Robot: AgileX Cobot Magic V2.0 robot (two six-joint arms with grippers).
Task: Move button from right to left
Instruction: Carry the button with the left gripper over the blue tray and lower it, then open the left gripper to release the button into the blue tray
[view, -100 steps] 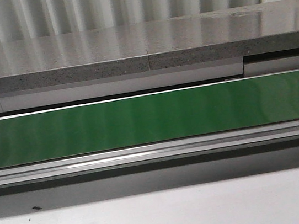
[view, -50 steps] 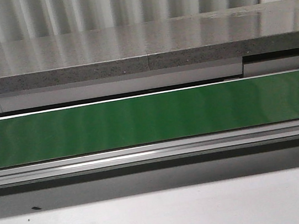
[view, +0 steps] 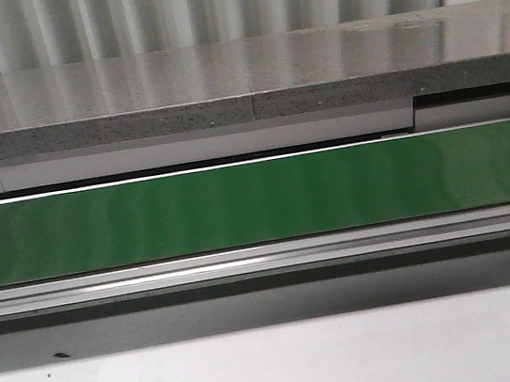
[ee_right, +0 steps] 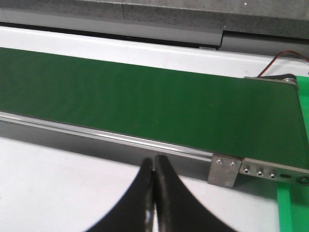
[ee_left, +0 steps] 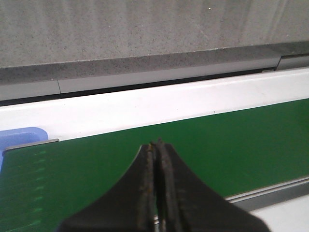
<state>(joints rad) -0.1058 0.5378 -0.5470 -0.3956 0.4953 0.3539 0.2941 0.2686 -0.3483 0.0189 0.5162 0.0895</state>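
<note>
One green belt, two closed grippers

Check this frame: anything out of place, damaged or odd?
Nothing looks damaged or spilled. The odd part: no button shows in any view. The green belt is bare, and the left gripper and right gripper are both shut on nothing.

A factory-like workshop: a green conveyor belt runs before corrugated metal wall.

the front camera faces forward across the green belt, while both wrist cameras look down close over it.
</note>
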